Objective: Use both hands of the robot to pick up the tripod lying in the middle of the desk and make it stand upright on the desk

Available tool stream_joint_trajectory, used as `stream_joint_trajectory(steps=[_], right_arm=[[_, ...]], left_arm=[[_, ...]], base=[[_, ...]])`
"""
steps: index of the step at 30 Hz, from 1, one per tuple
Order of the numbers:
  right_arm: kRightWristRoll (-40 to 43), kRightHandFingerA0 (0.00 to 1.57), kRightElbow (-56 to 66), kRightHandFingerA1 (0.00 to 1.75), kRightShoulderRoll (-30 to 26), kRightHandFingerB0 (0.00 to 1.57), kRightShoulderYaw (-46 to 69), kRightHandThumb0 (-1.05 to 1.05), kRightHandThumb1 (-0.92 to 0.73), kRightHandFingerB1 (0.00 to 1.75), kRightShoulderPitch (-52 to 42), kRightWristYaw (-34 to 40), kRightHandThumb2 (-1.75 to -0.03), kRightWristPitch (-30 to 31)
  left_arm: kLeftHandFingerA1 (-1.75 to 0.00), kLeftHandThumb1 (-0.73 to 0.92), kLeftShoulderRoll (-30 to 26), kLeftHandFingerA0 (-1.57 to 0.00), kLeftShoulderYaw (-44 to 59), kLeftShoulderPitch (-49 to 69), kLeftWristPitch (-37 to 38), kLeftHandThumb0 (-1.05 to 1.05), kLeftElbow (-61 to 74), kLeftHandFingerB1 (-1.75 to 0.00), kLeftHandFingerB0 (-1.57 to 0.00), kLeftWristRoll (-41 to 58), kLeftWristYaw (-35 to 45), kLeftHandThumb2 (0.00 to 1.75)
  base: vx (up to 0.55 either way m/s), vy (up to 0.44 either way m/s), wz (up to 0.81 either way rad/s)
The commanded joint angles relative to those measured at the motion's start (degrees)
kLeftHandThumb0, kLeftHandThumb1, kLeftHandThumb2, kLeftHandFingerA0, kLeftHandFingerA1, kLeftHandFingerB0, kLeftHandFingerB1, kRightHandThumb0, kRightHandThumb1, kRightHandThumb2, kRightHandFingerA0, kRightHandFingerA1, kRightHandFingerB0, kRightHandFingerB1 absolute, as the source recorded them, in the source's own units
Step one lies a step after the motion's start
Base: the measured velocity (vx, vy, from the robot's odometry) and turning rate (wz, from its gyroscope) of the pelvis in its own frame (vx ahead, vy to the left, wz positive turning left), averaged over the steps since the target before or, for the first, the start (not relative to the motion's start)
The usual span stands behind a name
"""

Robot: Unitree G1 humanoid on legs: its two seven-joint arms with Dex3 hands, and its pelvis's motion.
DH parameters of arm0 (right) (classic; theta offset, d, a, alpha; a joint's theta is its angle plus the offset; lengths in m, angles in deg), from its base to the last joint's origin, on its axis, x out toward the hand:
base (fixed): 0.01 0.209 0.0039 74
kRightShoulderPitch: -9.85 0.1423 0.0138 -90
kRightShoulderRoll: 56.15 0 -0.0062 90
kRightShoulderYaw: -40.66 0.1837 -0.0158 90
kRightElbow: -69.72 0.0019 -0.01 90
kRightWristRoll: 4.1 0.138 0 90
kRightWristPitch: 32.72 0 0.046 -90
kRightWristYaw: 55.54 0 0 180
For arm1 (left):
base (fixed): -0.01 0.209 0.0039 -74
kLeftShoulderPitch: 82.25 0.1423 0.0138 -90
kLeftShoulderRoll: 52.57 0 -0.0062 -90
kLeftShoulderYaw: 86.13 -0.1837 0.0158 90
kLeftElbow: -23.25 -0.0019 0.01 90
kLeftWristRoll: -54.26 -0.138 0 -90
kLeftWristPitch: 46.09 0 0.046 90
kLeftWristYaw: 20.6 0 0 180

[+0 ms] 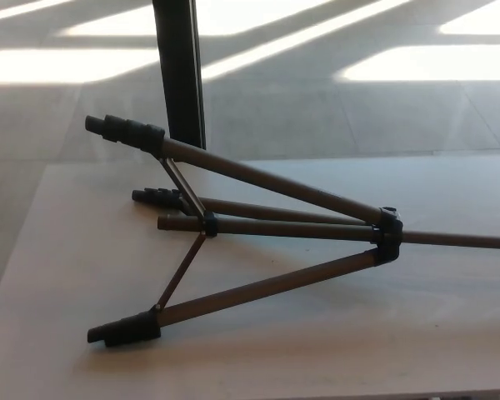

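The tripod (267, 229) lies on its side across the pale desk (75, 250), legs spread. Its black collar (387, 236) is at the right, and the centre pole (467, 240) runs off the picture's right edge. One leg reaches up and left to a black foot (121, 129) raised above the desk's far edge. Another leg slants down to a black foot (125, 329) near the front left. The third foot (157, 197) rests on the desk between them. Thin braces (183, 187) join the legs to the centre tube. Neither robot hand shows.
A dark upright post (179, 71) stands behind the desk's far edge, just behind the raised foot. Beyond it is a grey floor with bright sunlit patches (400, 62). The desk's front edge (450, 393) runs along the bottom.
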Motion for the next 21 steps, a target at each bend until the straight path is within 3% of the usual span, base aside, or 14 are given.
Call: stream_joint_trajectory(steps=[1, 2, 3, 4, 5, 6, 7, 9, 10, 13, 14, 16, 18, 21], right_arm=[[15.3, 0.34, 9.8, 0.57, 0.0, 0.58, 13.6, -0.48, -0.61, 0.54, -0.8, 3.5, -0.58, 12.6], [17.9, 0.3, 10.5, 0.57, 2.0, 0.57, 16.9, -0.39, -0.63, 0.6, 0.2, 5.0, -0.58, 9.8], [21.4, 0.27, 11.5, 0.64, 1.7, 0.48, 19.7, -0.46, -0.51, 0.66, 1.3, 4.6, -0.86, 14.5], [23.2, 0.18, 13.7, 0.61, 1.7, 0.34, 21.0, -0.45, -0.71, 0.51, 0.8, 3.7, -0.61, 17.5], [23.6, 0.14, 16.0, 0.61, 1.3, 0.29, 22.2, -0.54, -0.55, 0.59, 1.9, 7.0, -0.87, 21.6], [23.1, 0.16, 18.4, 0.63, 2.1, 0.21, 21.9, -0.51, -0.71, 0.46, 1.7, 7.1, -0.61, 20.8], [23.5, 0.28, 20.6, 0.66, 2.9, 0.37, 22.1, -0.55, -0.53, 0.68, 1.7, 7.2, -0.91, 20.9], [25.2, 0.39, 32.9, 0.75, 5.6, 0.34, 21.4, -0.5, -0.64, 0.42, -0.1, 7.5, -0.59, 22.7], [24.7, 0.44, 36.1, 0.74, 5.5, 0.29, 20.4, -0.6, -0.52, 0.51, -0.7, 6.4, -0.87, 22.6], [26.2, 0.46, 45.2, 0.66, 5.2, 0.38, 17.6, -0.58, -0.68, 0.39, -3.7, 0.1, -0.6, 20.9], [27.8, 0.47, 52.8, 0.69, 6.4, 0.34, 16.6, -0.6, -0.56, 0.53, -5.1, 0.5, -0.92, 20.9], [27.8, 0.5, 59.7, 0.7, 7.9, 0.36, 15.2, -0.6, -0.55, 0.53, -6.0, 2.3, -0.93, 20.5], [25.7, 0.62, 70.5, 0.65, 9.5, 0.57, 11.7, -0.62, -0.68, 0.41, -6.6, 5.8, -0.6, 20.4], [24.2, 0.58, 78.8, 0.64, 9.6, 0.57, 8.3, -0.61, -0.72, 0.4, -6.9, 7.0, -0.62, 21.7]], left_arm=[[-0.8, 0.5, -1.5, -0.47, 9.6, 1.6, -8.2, -0.73, 5.5, -0.71, -0.44, 12.7, 4.9, 0.94], [-0.91, 0.63, -1.2, -0.49, 10.5, 1.6, -9.1, -0.7, 7.3, -0.74, -0.48, 12.9, 3.8, 0.59], [-0.89, 0.63, -1.5, -0.49, 10.6, 1.2, -9.4, -0.72, 8.0, -0.74, -0.47, 12.6, 3.6, 0.58], [-0.94, 0.66, -1.5, -0.53, 10.9, 0.7, -8.0, -0.71, 8.4, -0.74, -0.5, 12.3, 3.1, 0.6], [-0.93, 0.65, -1.2, -0.6, 11.1, 0.4, -7.9, -0.75, 10.9, -0.74, -0.57, 12.1, 1.8, 0.6], [-0.9, 0.64, -0.8, -0.57, 11.6, -0.1, -8.9, -0.76, 13.6, -0.71, -0.57, 12.3, 0.4, 0.6], [-0.89, 0.62, -0.4, -0.57, 11.9, -0.4, -8.9, -0.75, 16.2, -0.72, -0.58, 12.6, -0.3, 0.6], [-0.83, 0.64, -0.3, -0.62, 12.0, -0.6, -7.7, -0.76, 26.8, -0.67, -0.6, 13.6, 0.5, 0.6], [-0.79, 0.65, -0.8, -0.62, 11.7, -1.7, -6.4, -0.75, 29.1, -0.63, -0.68, 12.9, 0.1, 0.6], [-0.57, 0.7, -1.8, -0.57, 12.1, -5.4, -7.2, -0.69, 37.7, -0.41, -0.57, 15.0, -0.1, 0.61], [-0.55, 0.67, -2.9, -0.53, 11.1, -5.9, -8.5, -0.7, 46.1, -0.4, -0.53, 15.7, 0.2, 0.6], [-0.47, 0.66, -3.9, -0.52, 10.9, -6.9, -11.9, -0.65, 53.9, -0.38, -0.51, 17.1, -0.7, 0.61], [-0.5, 0.62, -5.5, -0.48, 10.5, -11.5, -15.0, -0.63, 61.8, -0.41, -0.47, 20.8, -2.3, 0.59], [-0.57, 0.67, -7.6, -0.43, 9.4, -15.6, -16.1, -0.56, 68.0, -0.46, -0.42, 22.6, -2.5, 0.58]], base=[[0.0, 0.0, 0.0], [0.0, 0.0, 0.0], [0.0, 0.0, 0.0], [0.0, 0.0, 0.0], [0.0, 0.0, 0.0], [0.0, 0.0, 0.0], [0.0, 0.0, 0.0], [0.0, 0.0, 0.0], [0.0, 0.0, 0.0], [0.0, 0.0, 0.0], [0.0, 0.0, 0.0], [0.0, 0.0, 0.0], [0.0, 0.0, 0.0], [0.0, 0.0, 0.0]])
